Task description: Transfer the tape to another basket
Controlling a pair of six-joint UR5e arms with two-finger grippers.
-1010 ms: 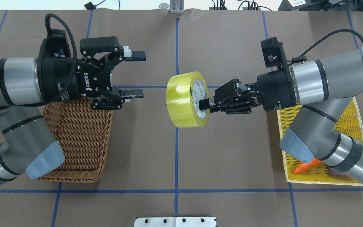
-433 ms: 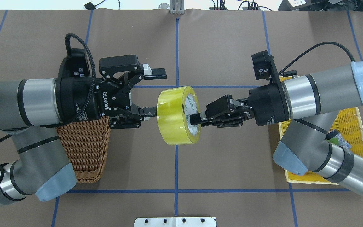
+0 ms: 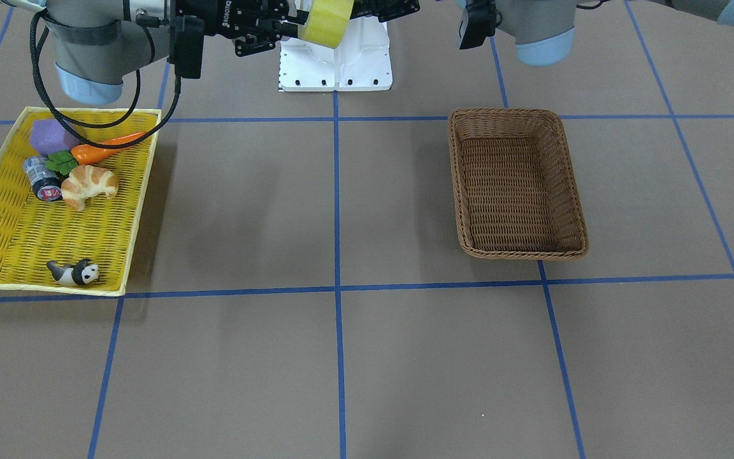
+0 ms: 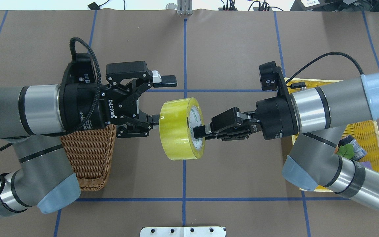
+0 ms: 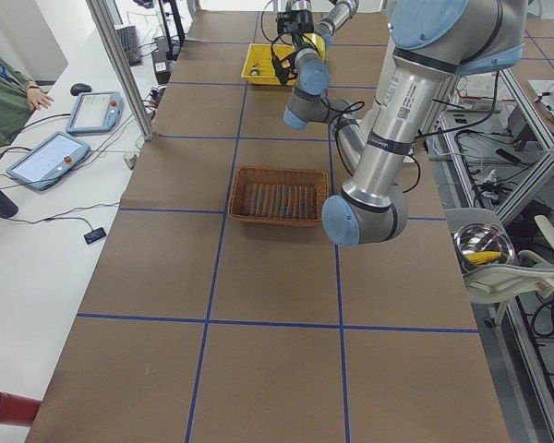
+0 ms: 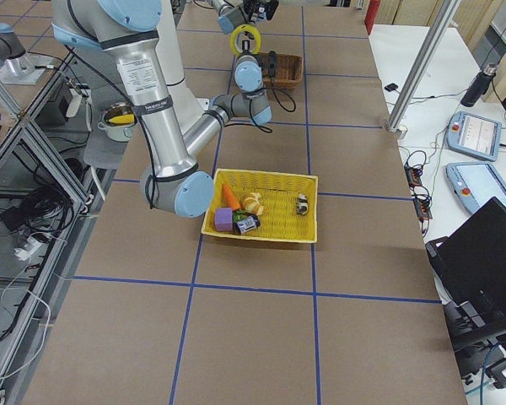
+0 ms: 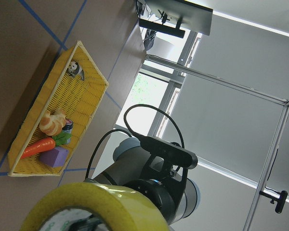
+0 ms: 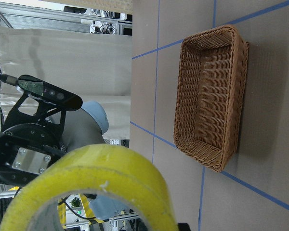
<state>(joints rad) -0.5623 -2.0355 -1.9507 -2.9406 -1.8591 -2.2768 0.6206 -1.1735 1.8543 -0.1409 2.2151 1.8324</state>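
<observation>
- While the right gripper [image 4: 200, 131] clamps the tape [image 4: 176, 131] in mid-air, the left gripper [image 4: 164, 99] gapes beside it.
- The left should close squarely before the right lets go, then carry to the basket [image 4: 90, 158].

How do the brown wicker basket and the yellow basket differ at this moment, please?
The brown wicker basket is deep with a braided rim; the yellow basket is a shallow tray. The brown wicker basket shows nothing inside; the yellow basket holds a croissant, carrot, purple block, bottle and panda figure. Both are rectangular, woven and rest on the table.
</observation>
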